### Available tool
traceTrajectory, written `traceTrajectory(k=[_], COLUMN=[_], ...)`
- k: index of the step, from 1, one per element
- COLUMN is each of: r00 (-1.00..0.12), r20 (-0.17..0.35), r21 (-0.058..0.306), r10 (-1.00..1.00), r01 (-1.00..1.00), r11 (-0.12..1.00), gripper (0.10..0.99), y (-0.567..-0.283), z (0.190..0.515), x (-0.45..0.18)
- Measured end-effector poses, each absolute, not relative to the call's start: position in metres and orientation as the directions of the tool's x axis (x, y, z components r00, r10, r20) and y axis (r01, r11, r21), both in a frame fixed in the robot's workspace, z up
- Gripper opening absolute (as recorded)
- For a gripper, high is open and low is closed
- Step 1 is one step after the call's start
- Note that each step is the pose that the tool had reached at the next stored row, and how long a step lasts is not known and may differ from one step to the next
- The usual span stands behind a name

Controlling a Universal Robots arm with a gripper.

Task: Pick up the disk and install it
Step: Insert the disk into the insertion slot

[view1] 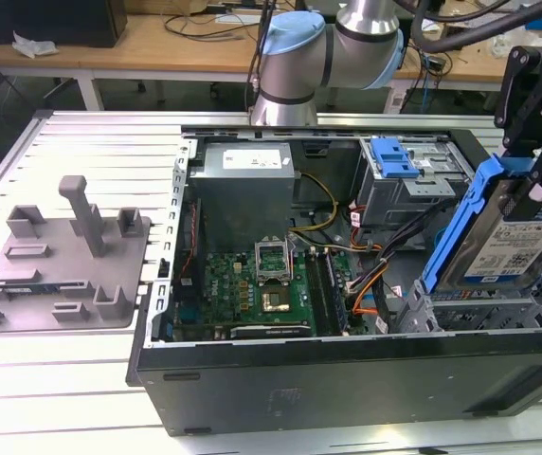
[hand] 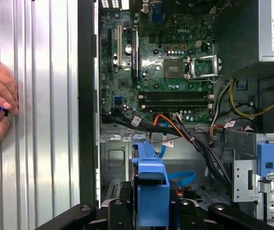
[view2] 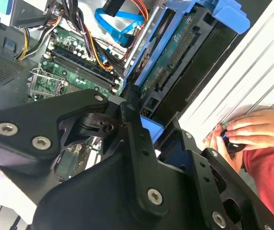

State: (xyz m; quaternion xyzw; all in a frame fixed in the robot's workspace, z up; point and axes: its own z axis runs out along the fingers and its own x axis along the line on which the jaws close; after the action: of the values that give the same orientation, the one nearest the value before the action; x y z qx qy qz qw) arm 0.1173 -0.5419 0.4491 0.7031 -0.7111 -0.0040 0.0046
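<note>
The gripper [view1: 529,171] pinches the disk [view1: 510,248], held tilted at the exterior view's right edge, just above the metal bay [view1: 479,313]. Pickup looks done and installing is in hand; that calls for squaring the disk with the bay.

the arm [view1: 295,47] in the upper middle of the exterior view is a thick round tube of silver-grey metal, with pale blue caps over its joints. black cables [view1: 442,38] loop across the upper right of that frame beside it. the gripper [view1: 534,175] at the right edge is mostly matt black, built of flat bars linked at pivots. in the second wrist view it shows broad black plates with rounded corners and long narrow links, fastened by silver screws [view2: 6,128] with hex sockets. in the first wrist view its black bars carry small round-headed bolts [hand: 85,208].
</note>
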Motion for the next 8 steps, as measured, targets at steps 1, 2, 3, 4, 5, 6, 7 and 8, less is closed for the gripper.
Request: traceTrajectory(k=[1, 2, 3, 4, 5, 6, 7, 8], r00=[-0.011, -0.011, -0.011, -0.011, -0.011, -0.011, -0.011, -0.011], r20=[0.001, 0.001, 0.001, 0.001, 0.001, 0.001, 0.001, 0.001], r21=[0.012, 0.012, 0.012, 0.013, 0.013, 0.013, 0.013, 0.013], r10=[-1.000, -1.000, -1.000, -1.000, -1.000, -1.000, -1.000, -1.000], r01=[-1.000, -1.000, -1.000, -1.000, -1.000, -1.000, -1.000, -1.000], r11=[0.011, 0.011, 0.011, 0.011, 0.011, 0.011, 0.011, 0.011], gripper=[0.369, 0.369, 0.369, 0.369, 0.369, 0.369, 0.369, 0.369], y=[-0.5419, -0.5420, -0.5420, -0.5421, -0.5421, -0.5421, -0.5421, -0.5422], z=[0.4471, 0.4459, 0.4450, 0.4439, 0.4429, 0.4419, 0.4409, 0.4395], x=[0.1173, 0.1174, 0.1175, 0.1176, 0.1178, 0.1179, 0.1180, 0.1180])
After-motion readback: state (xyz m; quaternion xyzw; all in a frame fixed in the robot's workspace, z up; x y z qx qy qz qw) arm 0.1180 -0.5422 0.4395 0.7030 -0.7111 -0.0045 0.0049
